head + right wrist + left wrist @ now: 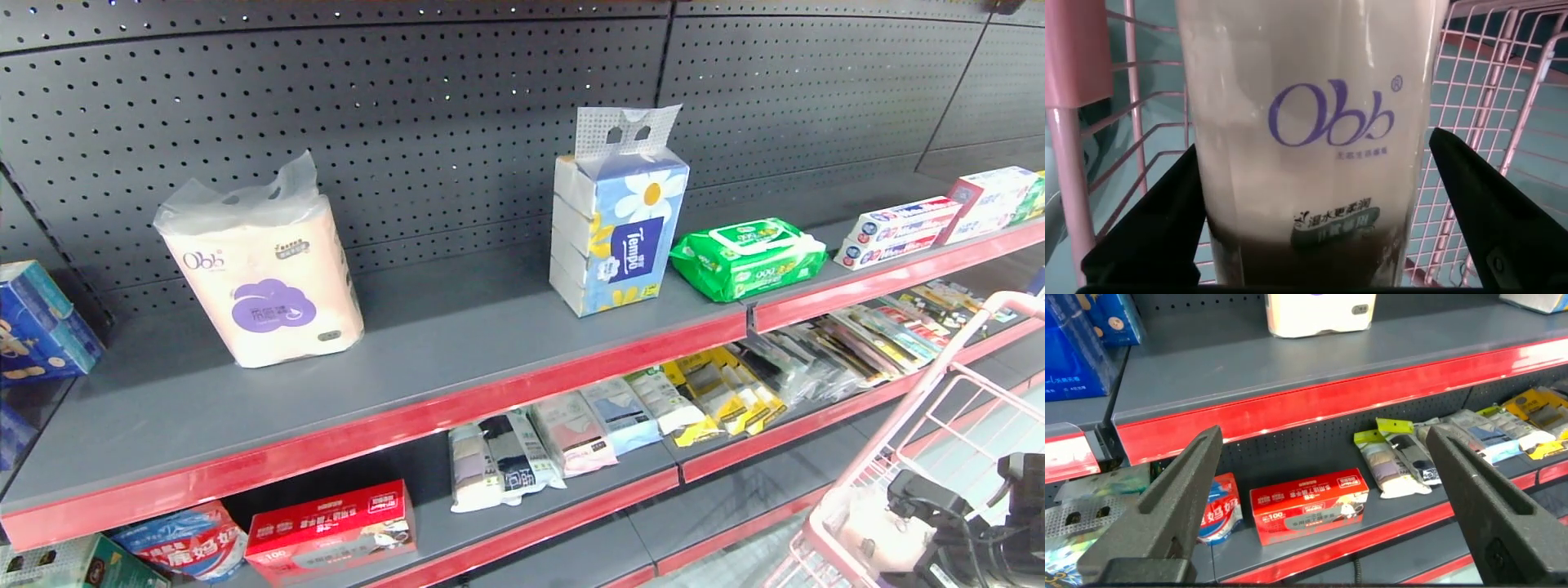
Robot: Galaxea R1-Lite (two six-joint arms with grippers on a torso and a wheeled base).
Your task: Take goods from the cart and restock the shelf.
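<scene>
Surveying the head view first: the grey metal shelf with a red front edge (343, 384) carries a pale plastic-wrapped pack of toilet rolls with a purple emblem (265, 269), standing upright toward the left. A blue-and-white flowered tissue pack (620, 237) and a green flat pack of wet wipes (747, 257) stand further right. A broad stretch of bare shelf lies between the roll pack and the tissue pack. The pink wire cart (931, 400) stands at the lower right, and a second pale wrapped roll pack (865, 523) lies inside it.

Left wrist view: the left gripper (1323, 449) faces the shelving with its jaws spread wide and nothing between them. A red rectangular carton (1308, 505) sits on the lower tier beyond it.

Right wrist view: the right gripper (1315, 155) is down inside the cart with its jaws set wide. The jaws flank the second roll pack on both sides. Whether the pads already press the wrapper cannot be told.

Assessment: the step in hand appears to be the pick from the cart, with the grasp not yet confirmed. The next move would call for closing the jaws squarely on the soft pack without crushing it, then lifting clear of the wire rim. The pack could then be carried to the open stretch of shelf beside its matching item.
</scene>
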